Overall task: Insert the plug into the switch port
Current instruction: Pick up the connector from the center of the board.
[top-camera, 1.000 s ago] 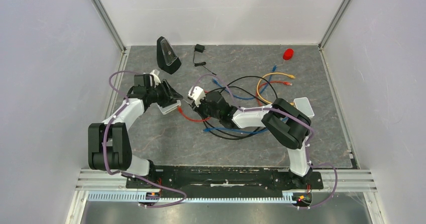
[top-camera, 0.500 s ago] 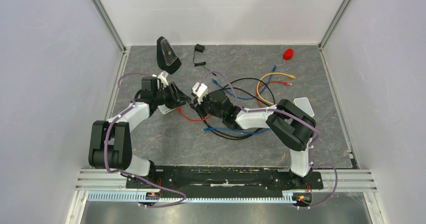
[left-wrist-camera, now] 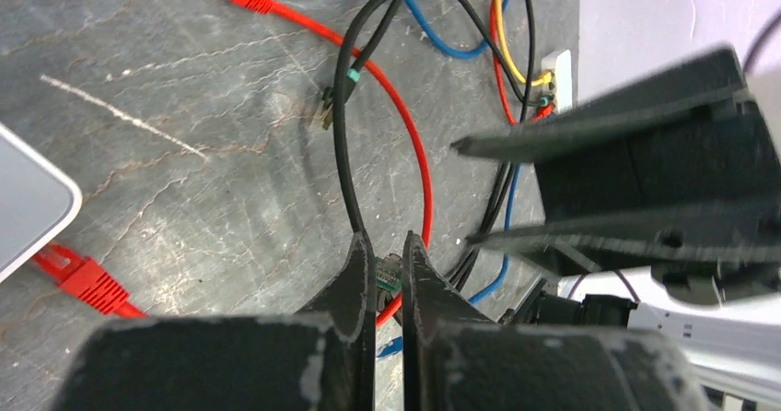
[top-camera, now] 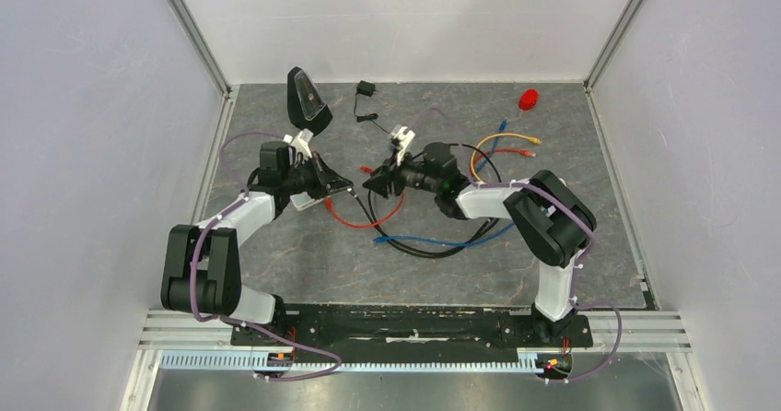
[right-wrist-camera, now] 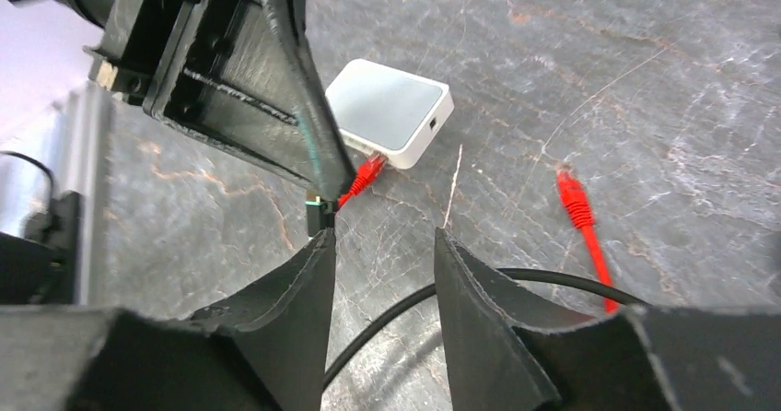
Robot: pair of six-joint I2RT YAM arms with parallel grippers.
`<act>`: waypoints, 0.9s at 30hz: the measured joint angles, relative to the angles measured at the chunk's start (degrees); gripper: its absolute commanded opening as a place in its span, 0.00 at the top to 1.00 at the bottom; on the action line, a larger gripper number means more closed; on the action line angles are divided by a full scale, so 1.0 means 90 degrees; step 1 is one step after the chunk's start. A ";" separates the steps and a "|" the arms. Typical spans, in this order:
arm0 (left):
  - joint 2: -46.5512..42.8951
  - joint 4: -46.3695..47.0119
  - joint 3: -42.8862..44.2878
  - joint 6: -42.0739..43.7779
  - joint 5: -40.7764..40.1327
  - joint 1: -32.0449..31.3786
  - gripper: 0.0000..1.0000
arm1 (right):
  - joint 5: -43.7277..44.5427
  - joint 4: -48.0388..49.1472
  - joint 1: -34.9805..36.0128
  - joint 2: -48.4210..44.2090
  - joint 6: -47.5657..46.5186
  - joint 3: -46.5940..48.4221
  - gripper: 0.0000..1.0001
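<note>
left gripper (left-wrist-camera: 389, 247) clenched on plug (left-wrist-camera: 388, 274) (mostly hidden) | right gripper (right-wrist-camera: 384, 242) spread, empty

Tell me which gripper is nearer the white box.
Left. The left gripper, shut on the plug, is right beside the white box; the right gripper, open, sits farther right.

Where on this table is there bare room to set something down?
Bare: the near strip between the cable tangle and the table's near edge; the far strip between the black adapter and the red object. Crowded: the middle, among the cables.
</note>
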 measured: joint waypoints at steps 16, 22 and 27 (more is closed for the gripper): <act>-0.0087 0.0551 -0.0002 0.0168 0.0835 0.0000 0.98 | -0.3101 0.2591 -0.0680 0.0967 0.3288 0.0119 0.48; -0.0158 0.0644 -0.0002 0.0170 0.1035 0.0000 0.98 | -0.3271 0.3113 -0.0675 0.1362 0.3954 0.0238 0.51; -0.0189 0.0685 -0.0002 0.0170 0.1124 0.0000 0.98 | -0.3257 0.3079 -0.0653 0.1430 0.3993 0.0403 0.53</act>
